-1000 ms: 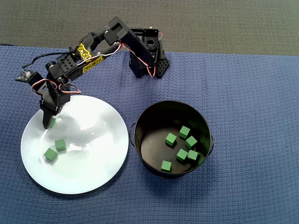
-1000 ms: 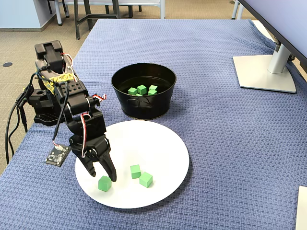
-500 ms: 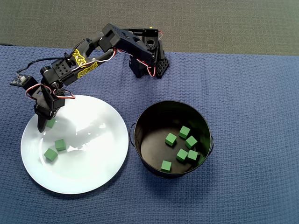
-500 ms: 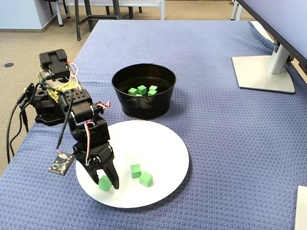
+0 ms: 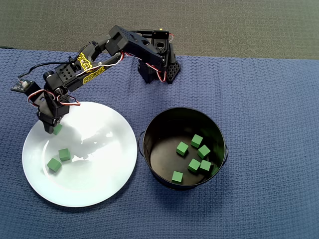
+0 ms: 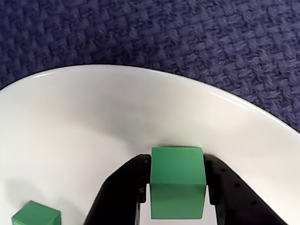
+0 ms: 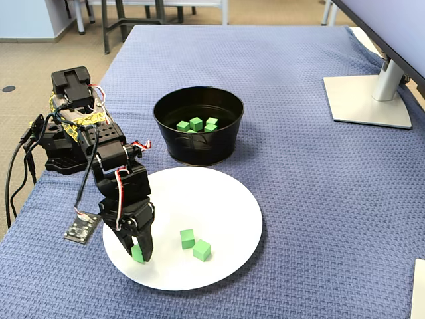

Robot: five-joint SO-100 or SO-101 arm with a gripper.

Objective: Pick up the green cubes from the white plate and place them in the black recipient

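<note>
Wrist view shows your pincer point(image 6: 178, 199) pinching one green cube point(image 6: 177, 187) between both fingers, low over the white plate point(image 6: 93, 122), one loose cube point(image 7: 194, 244) just beside it, black recipient point(image 7: 199, 149) well apart

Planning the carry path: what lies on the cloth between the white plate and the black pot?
Nothing: in the overhead view only bare blue cloth separates the white plate from the black pot.

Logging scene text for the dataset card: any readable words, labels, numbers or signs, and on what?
None readable.
Yellow sticker on the arm: black marks, too blurred to read in the overhead view; same in the fixed view.
Green cubes, white plate, black pot, monitor stand: no text.
</note>
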